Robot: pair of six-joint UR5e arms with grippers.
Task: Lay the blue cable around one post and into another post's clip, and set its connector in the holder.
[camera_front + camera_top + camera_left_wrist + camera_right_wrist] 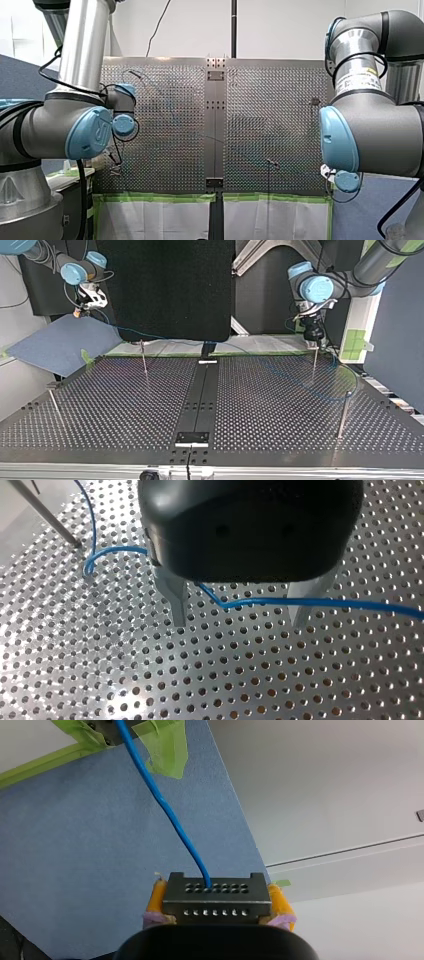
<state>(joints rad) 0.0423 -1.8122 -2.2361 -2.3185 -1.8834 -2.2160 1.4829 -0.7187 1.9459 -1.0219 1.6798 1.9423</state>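
Slack in the blue cable (140, 333) is trailing across the table (125, 405) in the top view, toward our raised right end effector (90, 297). Left wrist view: our left end effector (240, 607) is straddling it wide open, probably to guide it. Right wrist view: yellow pads (157, 900) are clamping the connector (215, 897) aloft.

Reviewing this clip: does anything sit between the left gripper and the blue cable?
Nothing visible does. In the left wrist view the blue cable runs across the open left gripper, between its fingers, over the perforated table.
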